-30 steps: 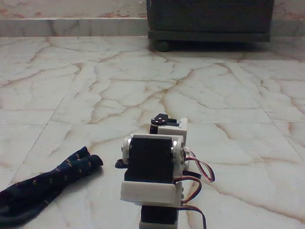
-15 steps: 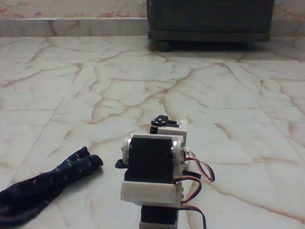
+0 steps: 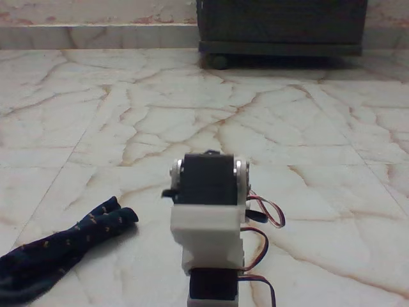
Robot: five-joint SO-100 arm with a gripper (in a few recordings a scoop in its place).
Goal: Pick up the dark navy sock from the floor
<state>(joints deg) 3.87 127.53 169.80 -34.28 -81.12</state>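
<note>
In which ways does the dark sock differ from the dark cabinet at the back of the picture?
The sock lies limp and flat on the floor; the cabinet stands rigid on a base with a round foot. The sock is navy with tiny orange flecks; the cabinet is plain dark. The sock is near, at the lower left; the cabinet is far, at the top. Both are dark and rest on the same marble floor.

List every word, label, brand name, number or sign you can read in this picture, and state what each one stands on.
There are none to read. The sock carries only small tan flecks, not letters. The arm, the floor and the dark cabinet show no print or labels in the fixed view.
</note>
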